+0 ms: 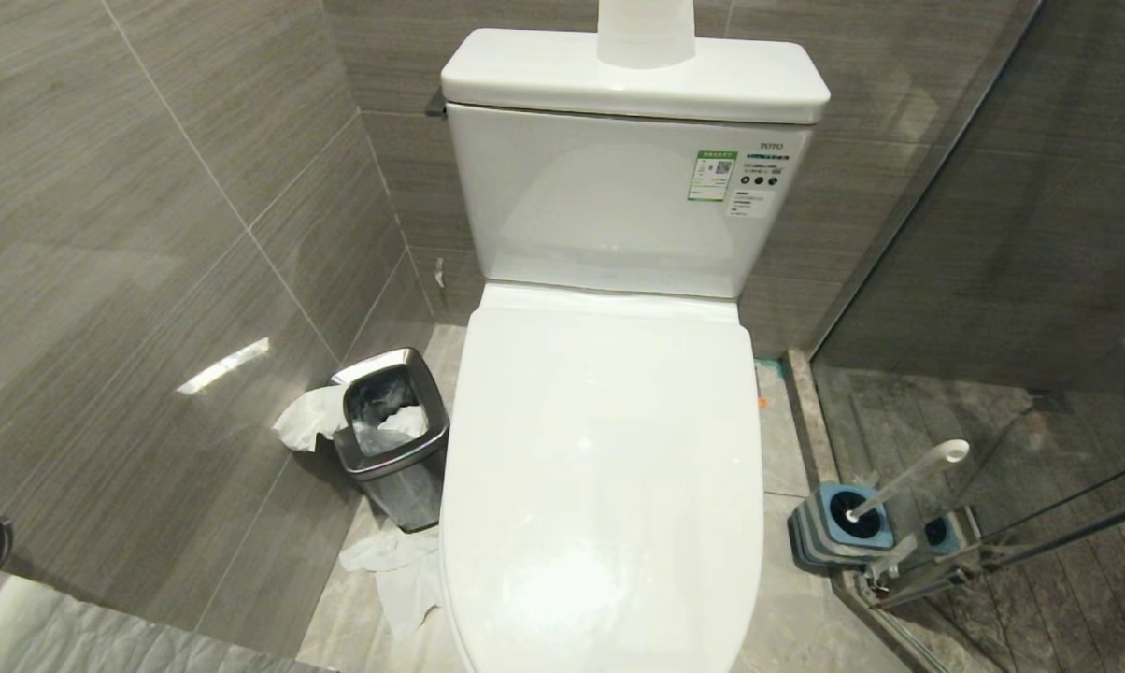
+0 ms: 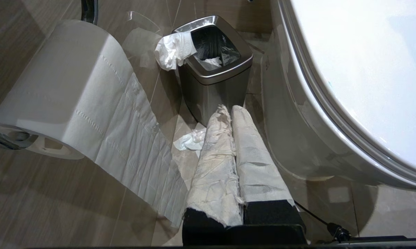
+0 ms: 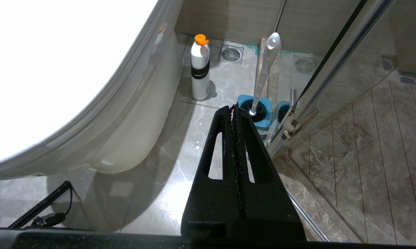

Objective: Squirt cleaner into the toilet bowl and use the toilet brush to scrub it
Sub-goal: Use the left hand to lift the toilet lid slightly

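Toilet bowl (image 1: 609, 449): centre of the head frame, lid down, bowl hidden.
Toilet brush (image 1: 908, 481): lower right of the head frame, handle leaning up out of its blue holder (image 1: 838, 533) beside the glass door (image 1: 1039, 280).
Cleaner bottle (image 3: 200, 67): white with orange cap, upright on the floor between toilet base and brush.
Waste bin (image 1: 390, 435): left of the toilet, tissue around it.
Left tool (image 2: 230, 110): fingers wrapped in paper, pressed together, empty.
Right tool (image 3: 234, 110): closed, empty.

One toilet bowl (image 1: 609, 486), lid down, one toilet brush (image 1: 908, 481) and one steel waste bin (image 1: 396, 439). One white bottle (image 3: 200, 69), one paper roll (image 2: 66, 86).
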`<state>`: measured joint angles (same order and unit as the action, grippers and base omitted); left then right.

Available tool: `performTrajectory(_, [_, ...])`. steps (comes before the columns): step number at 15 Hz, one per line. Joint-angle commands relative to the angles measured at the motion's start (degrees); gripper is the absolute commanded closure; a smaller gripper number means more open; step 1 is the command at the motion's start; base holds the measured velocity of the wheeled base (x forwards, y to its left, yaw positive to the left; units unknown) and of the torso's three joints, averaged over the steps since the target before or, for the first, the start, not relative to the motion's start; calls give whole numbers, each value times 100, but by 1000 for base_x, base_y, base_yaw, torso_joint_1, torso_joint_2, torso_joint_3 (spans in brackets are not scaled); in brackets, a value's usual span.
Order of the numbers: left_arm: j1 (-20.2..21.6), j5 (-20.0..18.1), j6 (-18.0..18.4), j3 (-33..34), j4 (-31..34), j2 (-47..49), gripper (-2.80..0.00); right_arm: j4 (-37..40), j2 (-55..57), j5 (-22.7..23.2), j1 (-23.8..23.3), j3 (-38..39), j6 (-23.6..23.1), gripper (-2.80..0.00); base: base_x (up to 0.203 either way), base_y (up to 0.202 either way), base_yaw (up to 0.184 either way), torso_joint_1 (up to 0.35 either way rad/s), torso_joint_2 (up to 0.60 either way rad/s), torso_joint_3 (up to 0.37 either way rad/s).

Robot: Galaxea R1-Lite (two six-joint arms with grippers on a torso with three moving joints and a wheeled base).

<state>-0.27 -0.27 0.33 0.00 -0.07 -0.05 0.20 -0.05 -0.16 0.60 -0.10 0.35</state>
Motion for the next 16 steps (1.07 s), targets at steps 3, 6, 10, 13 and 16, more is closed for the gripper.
performTrajectory(3, [0,-8,30,0,-1,5,0,-3,5,-2,2,1,0,0,0,0,0,0,0,0])
performTrajectory(6, [0,-8,19,0,-1,5,0,-3,5,-2,2,1,0,0,0,0,0,0,0,0])
performTrajectory(10, [0,9,19,0,-1,5,0,-3,5,-2,2,1,0,0,0,0,0,0,0,0])
performTrajectory(13, [0,0,37,-9,25,5,0,-3,5,-2,2,1,0,0,0,0,0,0,0,0])
performTrajectory(16, [0,0,38,-9,25,5,0,-3,5,-2,2,1,0,0,0,0,0,0,0,0])
